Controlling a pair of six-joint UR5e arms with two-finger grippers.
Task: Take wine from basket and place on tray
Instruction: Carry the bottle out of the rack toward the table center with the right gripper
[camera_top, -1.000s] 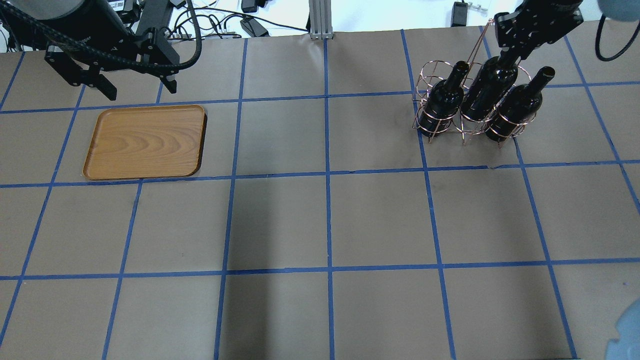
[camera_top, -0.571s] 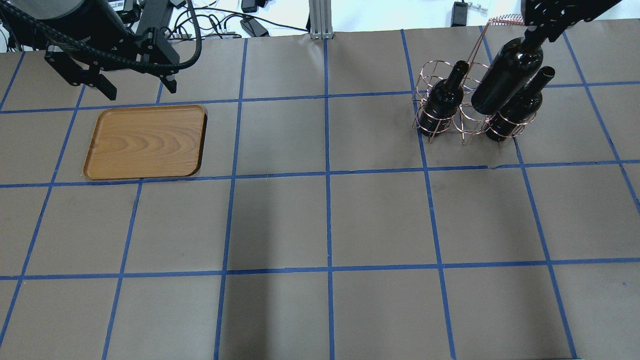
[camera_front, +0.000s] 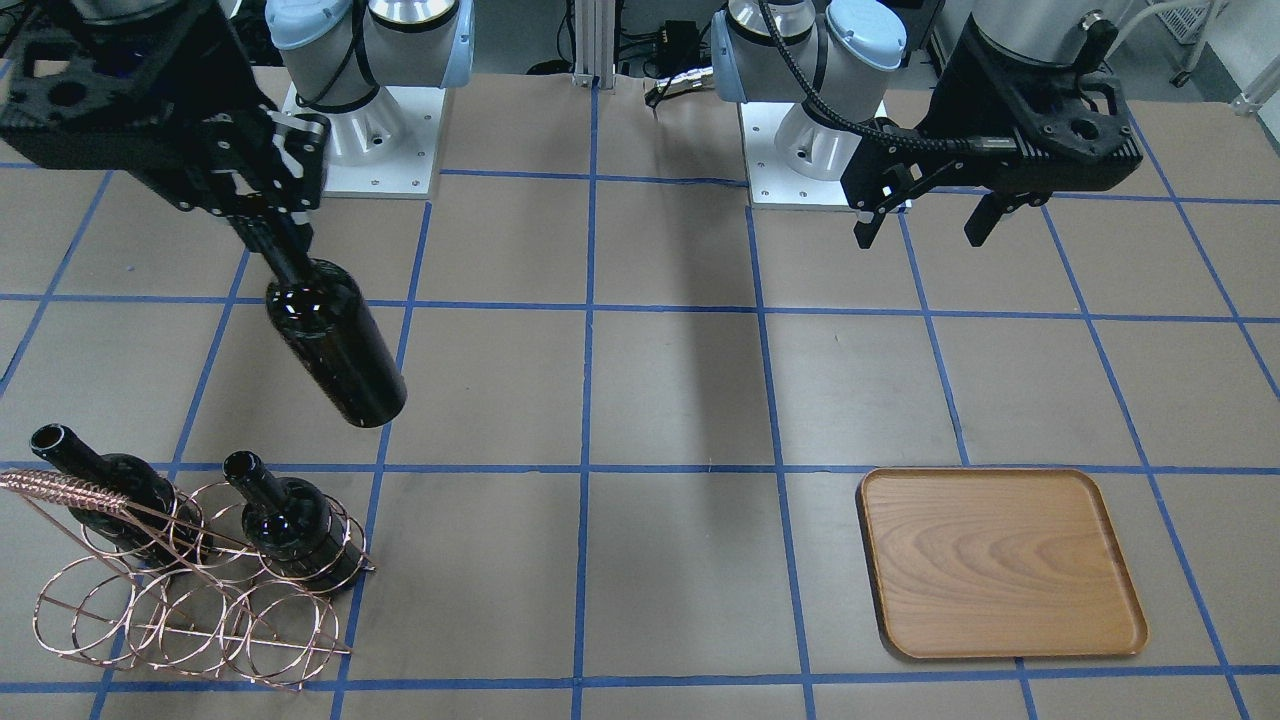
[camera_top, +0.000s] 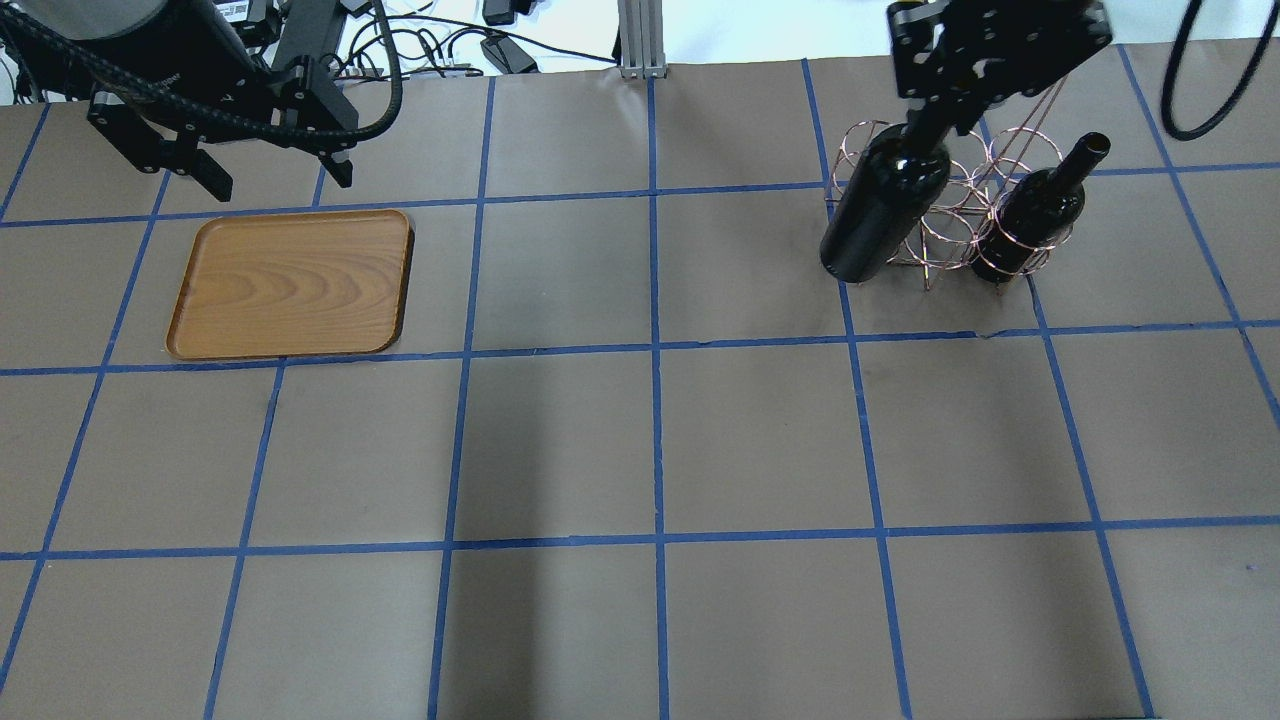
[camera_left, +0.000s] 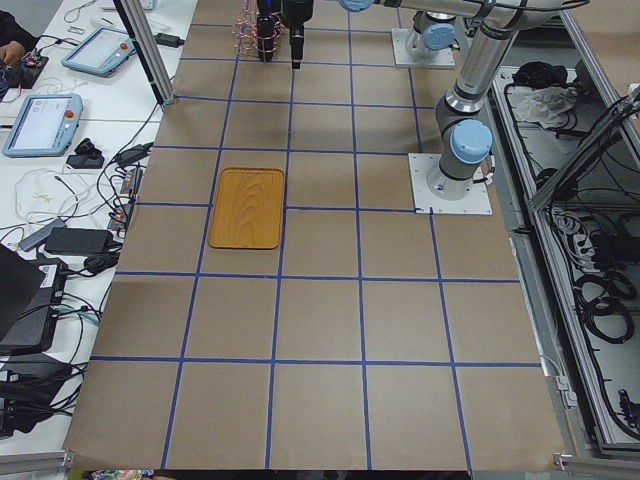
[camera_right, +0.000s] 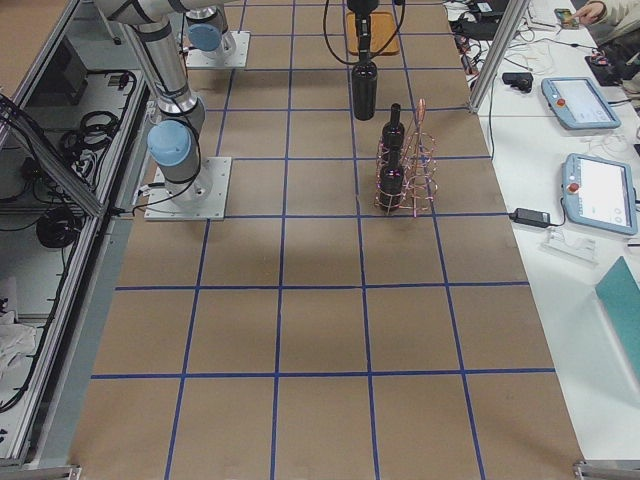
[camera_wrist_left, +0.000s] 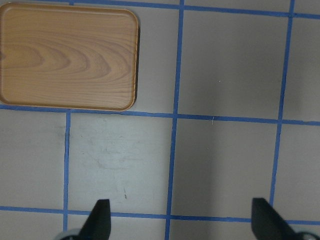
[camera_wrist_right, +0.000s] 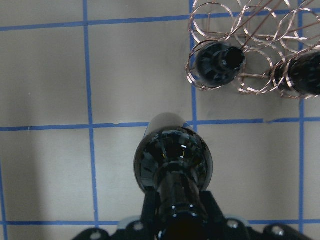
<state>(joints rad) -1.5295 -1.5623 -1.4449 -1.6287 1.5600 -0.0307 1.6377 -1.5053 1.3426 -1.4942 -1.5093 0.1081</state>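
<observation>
Right fingers (camera_front: 264, 238) cover the wine (camera_front: 336, 352) mouth.

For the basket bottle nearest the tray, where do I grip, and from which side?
Grip the bottle by its narrow neck, coming straight down from above: it stands upright, and the basket rings wrap its body, leaving only the neck free.

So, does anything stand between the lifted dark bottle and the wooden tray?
Nothing visible does. The glossy near-black glass wine bottle hangs from the right claw, clear of the copper wire basket; only the taped table shows between it and the brown wooden tray. The open left claw hangs beside the tray.
</observation>
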